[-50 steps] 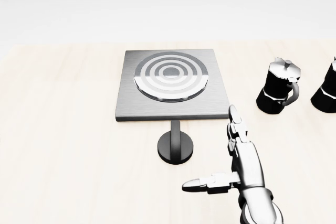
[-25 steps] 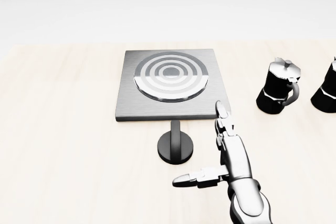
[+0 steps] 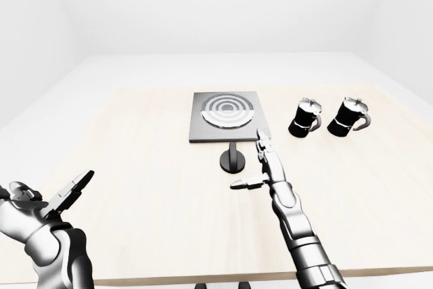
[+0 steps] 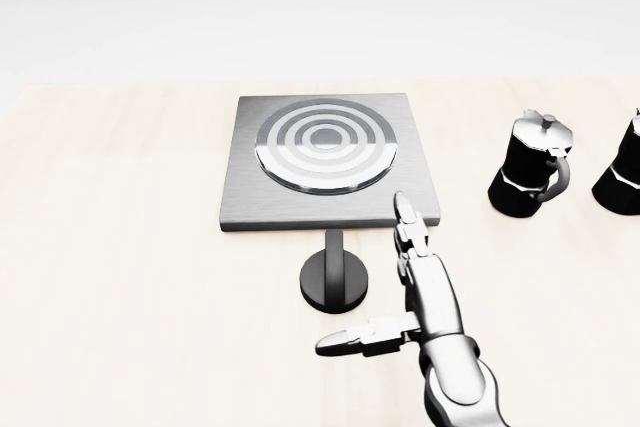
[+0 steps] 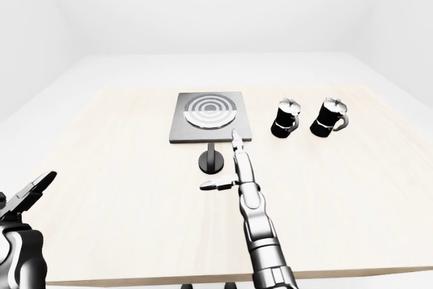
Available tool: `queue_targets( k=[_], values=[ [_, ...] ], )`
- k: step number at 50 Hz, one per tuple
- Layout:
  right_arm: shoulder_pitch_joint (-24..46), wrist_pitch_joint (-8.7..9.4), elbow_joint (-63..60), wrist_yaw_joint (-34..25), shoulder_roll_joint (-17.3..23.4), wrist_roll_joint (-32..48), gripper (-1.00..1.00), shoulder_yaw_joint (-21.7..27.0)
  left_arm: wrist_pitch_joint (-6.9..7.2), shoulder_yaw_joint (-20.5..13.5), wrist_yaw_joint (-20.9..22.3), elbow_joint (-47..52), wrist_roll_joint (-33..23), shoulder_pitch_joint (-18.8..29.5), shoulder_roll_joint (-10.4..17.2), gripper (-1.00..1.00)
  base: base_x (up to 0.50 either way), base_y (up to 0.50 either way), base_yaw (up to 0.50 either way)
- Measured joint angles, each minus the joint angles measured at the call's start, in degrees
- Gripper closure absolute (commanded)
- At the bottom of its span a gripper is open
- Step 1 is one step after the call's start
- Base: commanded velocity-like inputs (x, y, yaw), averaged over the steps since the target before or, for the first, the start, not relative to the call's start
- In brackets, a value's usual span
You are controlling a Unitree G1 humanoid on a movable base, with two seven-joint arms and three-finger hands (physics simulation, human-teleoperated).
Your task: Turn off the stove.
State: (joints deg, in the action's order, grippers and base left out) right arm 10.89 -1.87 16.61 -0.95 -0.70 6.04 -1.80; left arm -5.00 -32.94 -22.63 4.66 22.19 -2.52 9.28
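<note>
One small black knob [image 4: 335, 280], likely rigid and smooth, stands near the stove [image 4: 328, 162]; the open, empty right hand [image 4: 392, 287] should pinch its upright stem.

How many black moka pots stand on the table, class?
2. One moka pot stands right of the stove in the left-eye view; the second moka pot stands further right, beside it. None looks hidden.

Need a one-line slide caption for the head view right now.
Open right robot hand beside the stove's round knob, below the stove; two moka pots at right.
</note>
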Motion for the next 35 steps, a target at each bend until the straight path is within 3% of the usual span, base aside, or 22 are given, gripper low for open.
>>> queue_targets(
  k=[6, 17, 35],
  values=[
    [0.2, -0.45, 0.9, 0.1, -0.2, 0.3, -1.0, -0.3, 0.0, 0.0, -0.2, 0.0, 0.0, 0.1, 0.1, -1.0, 0.0, 0.0, 0.0],
    [2.0, -3.07, 6.0, -0.3, -0.8, 0.5, -1.0, -0.7, 0.0, -0.1, -0.3, 0.1, 0.1, 0.1, 0.1, -1.0, 0.0, 0.0, 0.0],
    [4.0, -3.13, 11.5, -0.8, -1.5, 1.1, -1.0, -1.1, 0.0, 0.0, -0.3, 0.0, 0.0, 0.1, 0.1, -1.0, 0.0, 0.0, 0.0]
  ],
)
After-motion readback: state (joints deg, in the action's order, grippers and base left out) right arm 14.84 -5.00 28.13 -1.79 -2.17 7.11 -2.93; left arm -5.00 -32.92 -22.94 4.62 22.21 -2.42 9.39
